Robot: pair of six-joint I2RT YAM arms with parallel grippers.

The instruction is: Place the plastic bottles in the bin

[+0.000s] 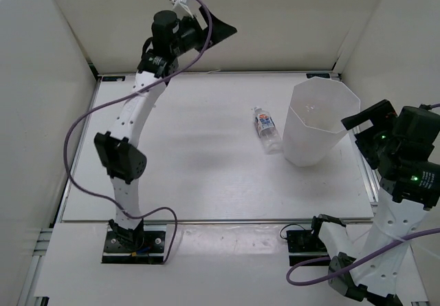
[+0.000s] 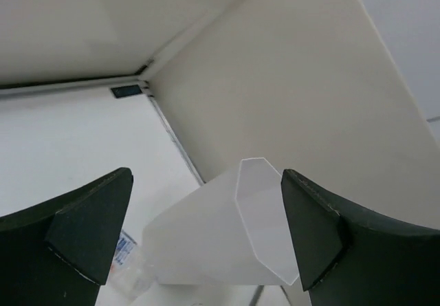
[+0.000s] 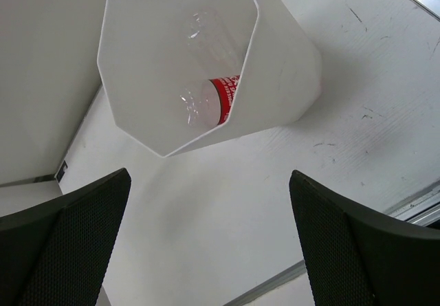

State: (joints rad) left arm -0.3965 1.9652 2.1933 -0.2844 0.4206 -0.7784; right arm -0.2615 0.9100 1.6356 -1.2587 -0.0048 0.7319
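Observation:
The translucent white bin (image 1: 317,124) stands at the right of the table. It also shows in the left wrist view (image 2: 220,237) and the right wrist view (image 3: 275,72). A clear bottle with a white-orange label (image 1: 265,128) lies on the table against the bin's left side; its label end shows in the left wrist view (image 2: 124,251). Inside the bin lies a clear bottle with a red label (image 3: 218,98), with another clear bottle beside it. My left gripper (image 1: 223,29) is open and empty, raised at the far back. My right gripper (image 1: 357,124) is open and empty, just right of the bin.
White walls enclose the table on the left, back and right. The table's metal edge (image 1: 206,220) runs along the front, near the arm bases.

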